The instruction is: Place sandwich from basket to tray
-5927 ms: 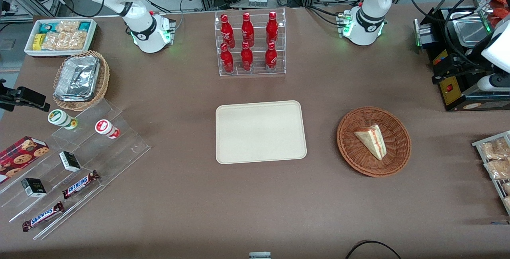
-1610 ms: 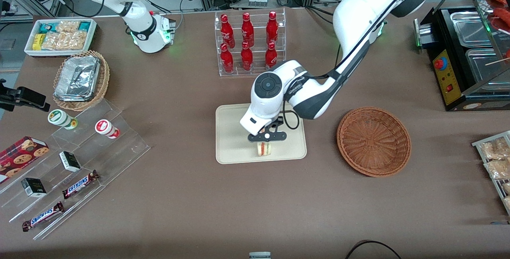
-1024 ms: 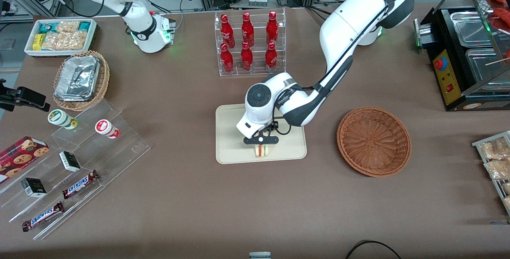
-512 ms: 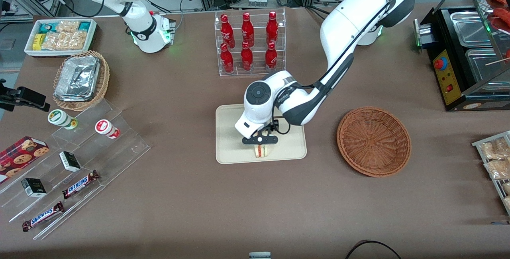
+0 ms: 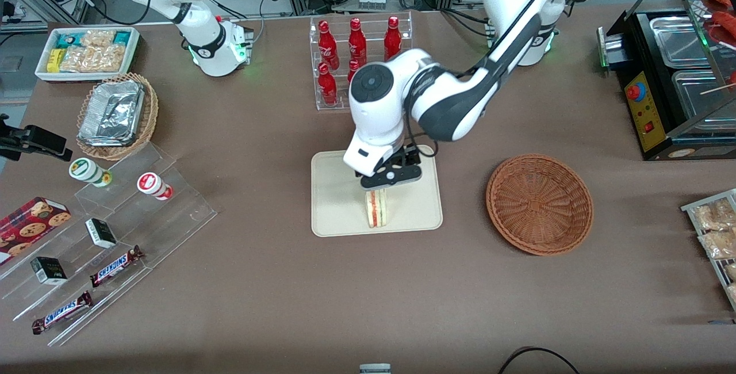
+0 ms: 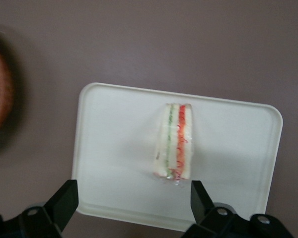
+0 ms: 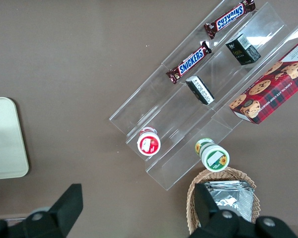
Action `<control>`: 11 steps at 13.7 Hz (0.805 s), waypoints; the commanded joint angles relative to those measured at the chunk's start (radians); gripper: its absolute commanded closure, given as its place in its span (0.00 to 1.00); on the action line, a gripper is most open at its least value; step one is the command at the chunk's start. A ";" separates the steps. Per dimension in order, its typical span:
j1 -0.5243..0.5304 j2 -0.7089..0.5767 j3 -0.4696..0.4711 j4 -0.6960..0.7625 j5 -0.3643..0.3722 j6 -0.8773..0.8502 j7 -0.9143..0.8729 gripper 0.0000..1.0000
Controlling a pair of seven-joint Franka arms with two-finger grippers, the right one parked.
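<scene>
The sandwich [image 5: 376,210] stands on its edge on the cream tray [image 5: 339,201], in the part of the tray nearer the front camera, with its red and green filling stripes showing [image 6: 175,144]. My left gripper [image 5: 383,185] hangs well above it, open [image 6: 133,197]; its two black fingers [image 6: 65,201] are spread wide and nothing lies between them. The tray's rim [image 6: 89,148] shows under the gripper. The reddish-brown basket [image 5: 539,204] sits beside the tray toward the working arm's end, with nothing in it.
A clear rack of red bottles [image 5: 359,63] stands farther from the camera than the tray, partly covered by the arm. Acrylic steps with snacks [image 5: 115,230], a tan basket of foil containers [image 5: 118,115] and a white bin [image 5: 86,52] lie toward the parked arm's end. A black appliance [image 5: 667,75] stands at the working arm's end.
The gripper has let go of the sandwich and risen above it, the wrist swinging up toward the bottle rack. The sandwich stays standing on the tray.
</scene>
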 commanded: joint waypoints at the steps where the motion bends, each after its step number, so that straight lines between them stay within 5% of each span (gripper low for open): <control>1: 0.081 -0.113 0.006 -0.023 -0.031 -0.081 -0.005 0.00; 5: 0.216 -0.225 0.005 -0.023 -0.094 -0.154 0.101 0.00; 11: 0.411 -0.374 0.032 -0.026 -0.254 -0.335 0.544 0.00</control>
